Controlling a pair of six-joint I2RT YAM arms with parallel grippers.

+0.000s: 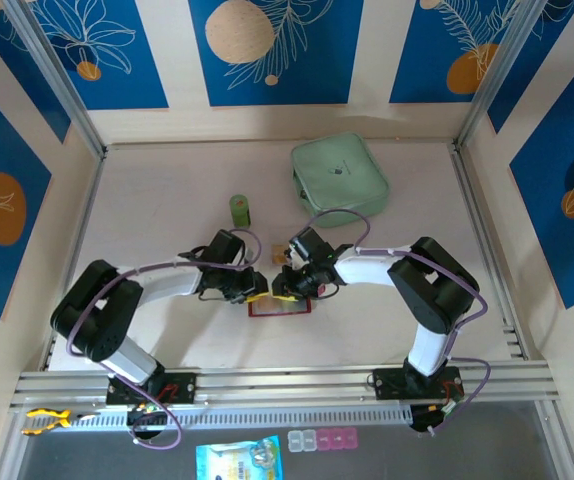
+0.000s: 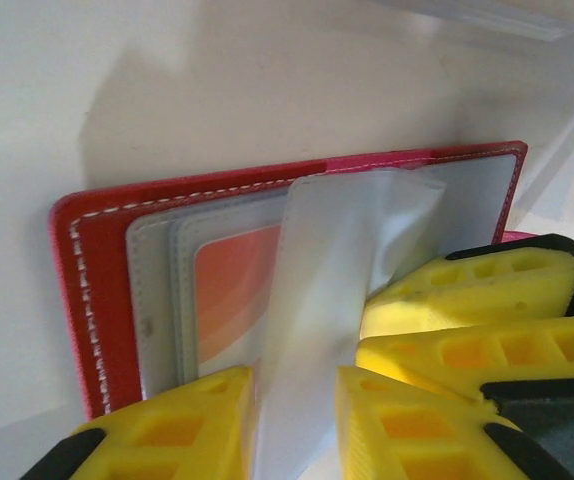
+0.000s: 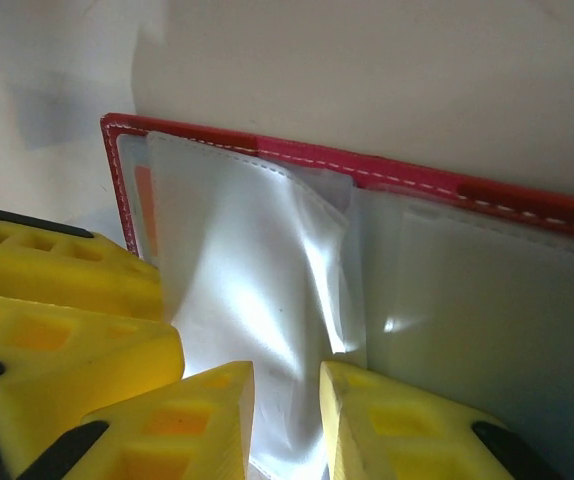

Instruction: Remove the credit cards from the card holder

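The red card holder (image 1: pixel 279 310) lies open on the table between both arms. In the left wrist view its stitched cover (image 2: pixel 97 300) faces me, with an orange credit card (image 2: pixel 232 290) inside a greyish clear sleeve. Another clear sleeve (image 2: pixel 317 300) stands up from the holder and passes between the fingers of my left gripper (image 2: pixel 295 425), whose jaws are slightly apart around it. My right gripper (image 3: pixel 287 420) straddles the same crumpled sleeve (image 3: pixel 247 280) from the other side, jaws also a little apart. An orange sliver of card (image 3: pixel 144 210) shows at the holder's left edge (image 3: pixel 467 185). From above, the left gripper (image 1: pixel 255 288) and right gripper (image 1: pixel 289 288) nearly touch.
A mint-green zip pouch (image 1: pixel 339 175) lies at the back right. A small green object (image 1: pixel 240 209) stands behind the left gripper, and a small tan piece (image 1: pixel 280 258) lies just behind the grippers. Walls enclose the table on three sides.
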